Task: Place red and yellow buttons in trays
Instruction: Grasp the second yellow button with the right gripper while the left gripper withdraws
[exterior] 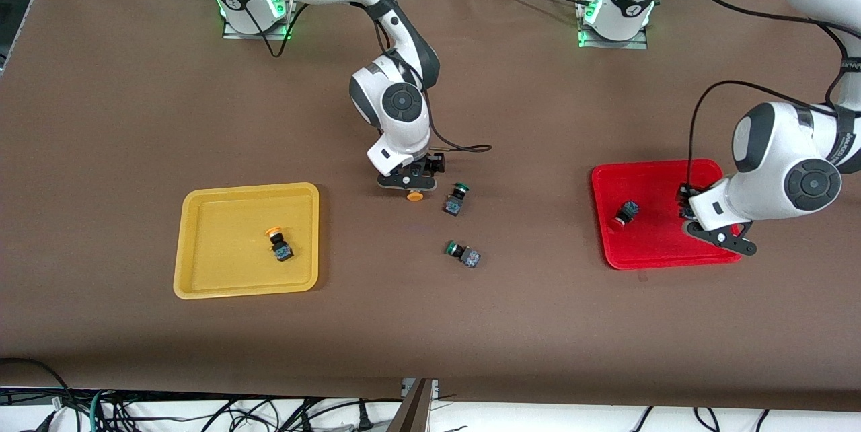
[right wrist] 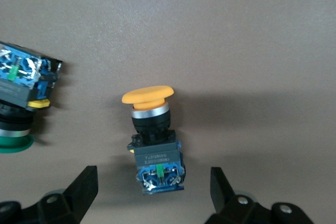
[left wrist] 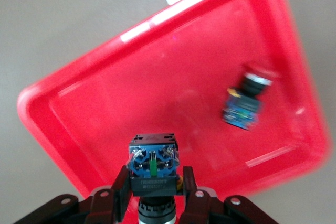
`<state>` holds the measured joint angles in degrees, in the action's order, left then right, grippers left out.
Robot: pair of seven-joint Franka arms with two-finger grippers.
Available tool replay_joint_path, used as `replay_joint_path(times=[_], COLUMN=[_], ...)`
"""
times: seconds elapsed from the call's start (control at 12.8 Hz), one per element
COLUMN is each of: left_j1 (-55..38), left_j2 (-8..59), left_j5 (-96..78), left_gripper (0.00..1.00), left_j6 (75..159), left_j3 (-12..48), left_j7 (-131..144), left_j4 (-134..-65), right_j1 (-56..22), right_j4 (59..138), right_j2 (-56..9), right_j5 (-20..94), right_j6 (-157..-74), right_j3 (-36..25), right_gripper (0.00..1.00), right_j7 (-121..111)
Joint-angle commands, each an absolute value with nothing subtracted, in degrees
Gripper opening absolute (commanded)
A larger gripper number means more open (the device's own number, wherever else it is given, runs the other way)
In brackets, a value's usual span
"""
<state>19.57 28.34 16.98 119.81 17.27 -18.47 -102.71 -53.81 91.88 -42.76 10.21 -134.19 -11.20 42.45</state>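
Brown table (exterior: 134, 116), left gripper (left wrist: 152, 195) (clamping button (left wrist: 153, 163)) over red tray (exterior: 646, 180), right gripper (right wrist: 152, 195) spread.

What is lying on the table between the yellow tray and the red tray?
In the front view, two green-capped buttons lie between the yellow tray and red tray, plus a yellow button under the right gripper.
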Motion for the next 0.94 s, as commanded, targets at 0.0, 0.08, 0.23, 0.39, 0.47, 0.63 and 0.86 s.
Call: replay_joint_path(times=[0.0,0.08,0.23,0.39,0.47,0.63,0.86], left_j1=[21.4,22.0,22.1,21.9,21.4,21.6,21.5], left_j2=[28.9,30.0,29.8,27.5,25.9,22.8,21.4], left_j5=[20.0,20.6,20.6,19.9,19.4,16.9,12.1], left_gripper=[0.03,0.36,1.0,1.0,1.0,1.0,1.0], left_j6=[132.0,132.6,132.2,128.4,122.4,107.5,89.4], left_j3=[18.2,18.2,18.3,19.2,21.1,26.2,32.1], left_j7=[-20.7,-20.7,-20.7,-20.0,-19.5,-14.6,-3.7], left_j4=[-109.8,-109.6,-109.4,-107.2,-104.9,-98.1,-83.9], right_j1=[-54.3,-54.3,-54.3,-54.2,-54.1,-52.9,-47.0], right_j4=[91.9,91.9,92.1,92.4,92.4,92.2,90.6], right_j2=[-42.6,-43.0,-43.2,-43.2,-43.0,-41.2,-37.7], right_j5=[10.7,10.6,10.5,10.1,10.2,10.6,10.5], right_j6=[-134.6,-134.6,-135.3,-135.5,-135.3,-133.3,-125.4], right_j3=[-11.7,-11.7,-11.7,-11.8,-11.9,-12.5,-12.6], right_gripper=[0.76,0.73,0.65,0.42,0.27,0.15,0.15], right_j7=[42.7,42.7,42.5,41.8,40.4,36.1,26.5])
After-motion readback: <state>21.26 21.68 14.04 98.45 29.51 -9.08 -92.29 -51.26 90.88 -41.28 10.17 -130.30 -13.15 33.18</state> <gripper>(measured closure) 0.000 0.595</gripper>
